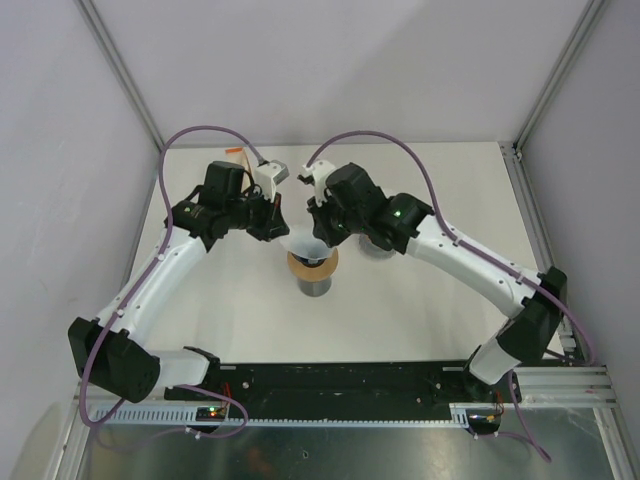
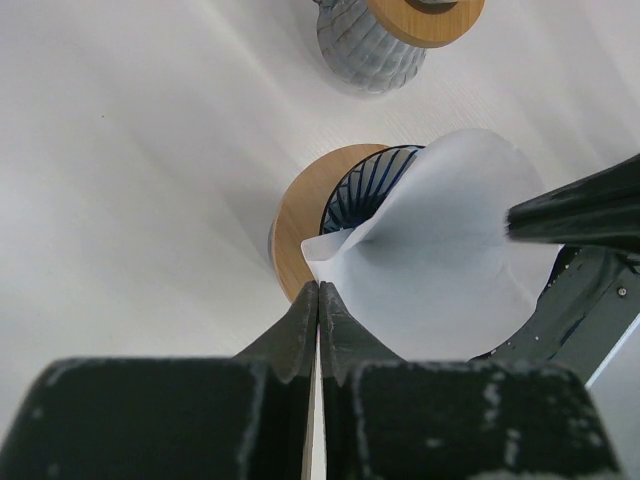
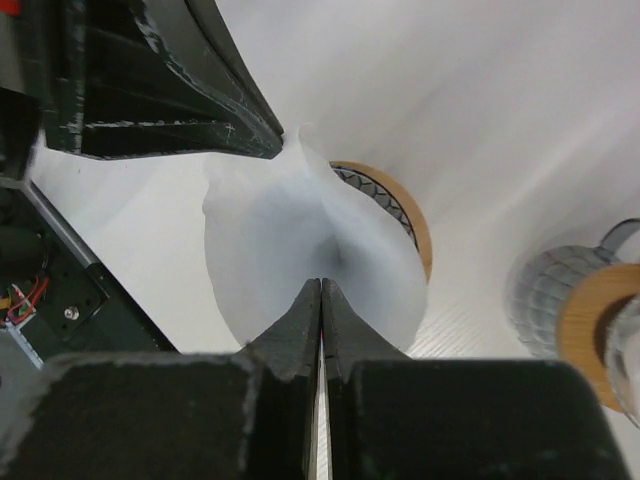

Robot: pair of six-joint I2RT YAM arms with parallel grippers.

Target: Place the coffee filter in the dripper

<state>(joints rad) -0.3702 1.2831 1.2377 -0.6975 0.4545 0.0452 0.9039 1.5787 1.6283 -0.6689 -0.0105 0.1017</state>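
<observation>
no readable text, labels, numbers, signs

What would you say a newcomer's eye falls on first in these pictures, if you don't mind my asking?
First, the white coffee filter, spread open in the middle of the scene and pinched at one edge by the left gripper. Beneath it sits the dripper with its wooden collar. A grey ribbed vessel with a similar wooden ring stands nearby.

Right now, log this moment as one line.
left hand: shut on filter | right hand: shut, empty | filter: held spread over dripper, not seated
</observation>
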